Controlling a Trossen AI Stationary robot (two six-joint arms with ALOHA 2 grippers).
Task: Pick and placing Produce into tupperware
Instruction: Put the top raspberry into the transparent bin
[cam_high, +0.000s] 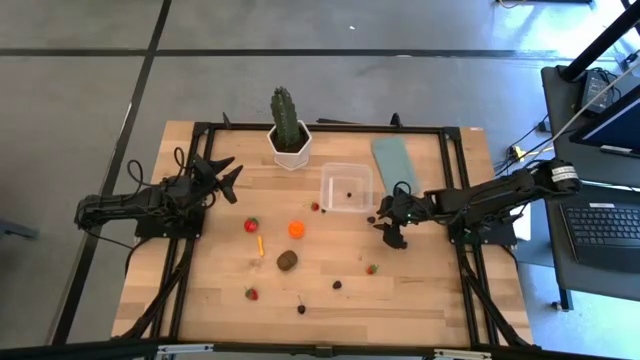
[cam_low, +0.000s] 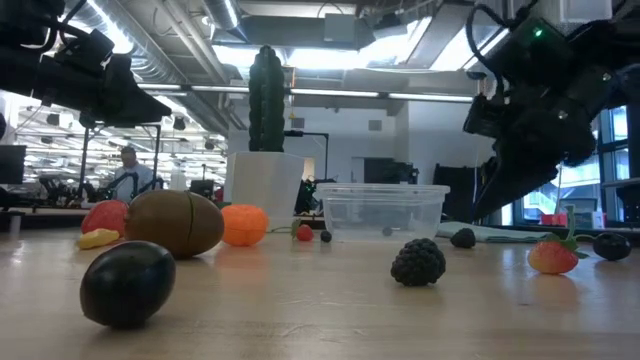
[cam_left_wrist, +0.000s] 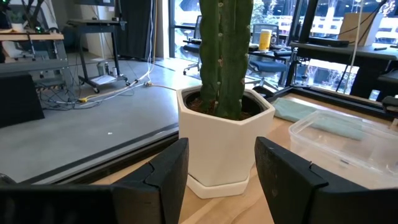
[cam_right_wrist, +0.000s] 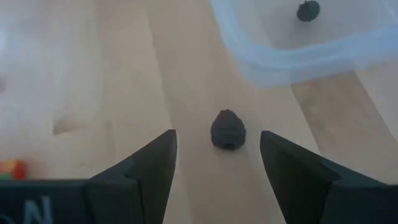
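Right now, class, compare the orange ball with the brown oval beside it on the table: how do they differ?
The orange ball is round and bright orange; the brown oval is egg-shaped and dull brown. In the low view the oval looks larger, though it is also nearer that camera. The ball lies nearer the tupperware. Both rest on the wood, outside it.

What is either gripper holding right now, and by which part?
Nothing. The right gripper is open around a small dark berry on the table; the left gripper is open, empty.

green cactus (cam_high: 285, 114) in white pot (cam_high: 290, 150), clear tupperware (cam_high: 346, 187), orange ball (cam_high: 296, 229), blue-grey cloth (cam_high: 394, 162)
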